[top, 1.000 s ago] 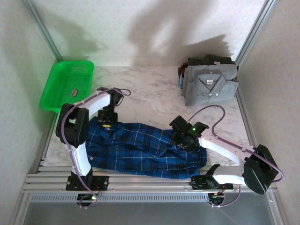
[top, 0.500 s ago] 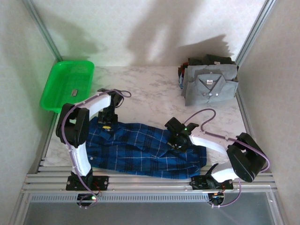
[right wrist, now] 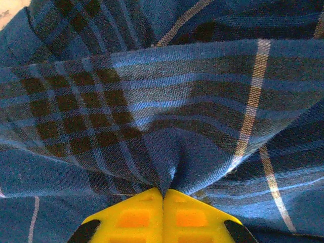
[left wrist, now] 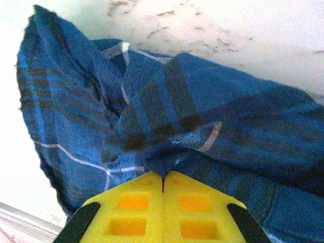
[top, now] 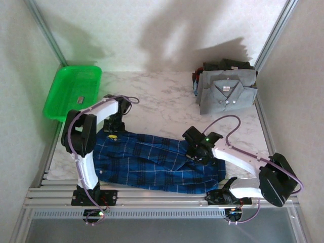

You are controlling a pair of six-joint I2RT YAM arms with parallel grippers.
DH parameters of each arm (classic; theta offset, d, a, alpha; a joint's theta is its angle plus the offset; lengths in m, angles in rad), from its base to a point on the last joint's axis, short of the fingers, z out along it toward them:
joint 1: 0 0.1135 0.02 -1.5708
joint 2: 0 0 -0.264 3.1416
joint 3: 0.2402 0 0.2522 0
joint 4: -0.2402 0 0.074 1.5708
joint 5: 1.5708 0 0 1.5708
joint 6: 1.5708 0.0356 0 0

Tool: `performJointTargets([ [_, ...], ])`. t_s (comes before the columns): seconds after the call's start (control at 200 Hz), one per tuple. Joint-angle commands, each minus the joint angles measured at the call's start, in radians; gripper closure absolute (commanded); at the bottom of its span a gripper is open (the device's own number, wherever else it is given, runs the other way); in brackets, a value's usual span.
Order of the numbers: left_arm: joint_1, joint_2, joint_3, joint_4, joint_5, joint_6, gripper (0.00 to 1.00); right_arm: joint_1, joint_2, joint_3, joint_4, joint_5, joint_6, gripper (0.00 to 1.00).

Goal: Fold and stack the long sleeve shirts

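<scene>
Along near edge of table [top: 167, 101] | plaid shirt [top: 152, 162] | long axis left-right

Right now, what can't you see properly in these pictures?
- Top view: small thing in the green basket, too small to identify.
- Top view: darker folded shirts, mostly hidden by the grey shirt.
- Wrist views: plaid shirt cut off by frame edges.

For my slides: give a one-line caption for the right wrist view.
Right gripper shut on a pinched fold of the blue plaid shirt.
</scene>
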Motion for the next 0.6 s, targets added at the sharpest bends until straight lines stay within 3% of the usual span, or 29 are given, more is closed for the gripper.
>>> performJointTargets([
  [0.0, 0.026, 0.038, 0.020, -0.028, -0.084, 0.002, 1.00, -0.008, -0.020, -0.009, -0.138, 0.046, -0.031, 1.00],
  [0.215, 0.024, 0.109, 0.034, -0.018, -0.154, 0.024, 0.98, -0.006, 0.016, -0.031, -0.113, 0.033, -0.042, 1.00],
  [0.255, 0.023, 0.109, 0.032, -0.012, -0.162, 0.022, 0.91, -0.006, 0.023, -0.032, -0.113, 0.035, -0.042, 1.00],
  [0.35, 0.019, 0.063, 0.041, 0.001, -0.186, -0.014, 0.62, -0.006, 0.038, -0.029, -0.123, 0.044, -0.044, 0.98],
  [0.475, 0.009, -0.028, 0.106, -0.010, -0.174, -0.069, 0.36, -0.006, 0.043, -0.015, -0.144, 0.056, -0.044, 0.77],
  [0.536, -0.004, -0.075, 0.153, -0.023, -0.160, -0.094, 0.33, -0.006, 0.043, 0.004, -0.171, 0.071, -0.046, 0.62],
  [0.591, -0.026, -0.124, 0.202, -0.029, -0.142, -0.119, 0.32, 0.000, 0.038, 0.038, -0.212, 0.097, -0.052, 0.53],
])
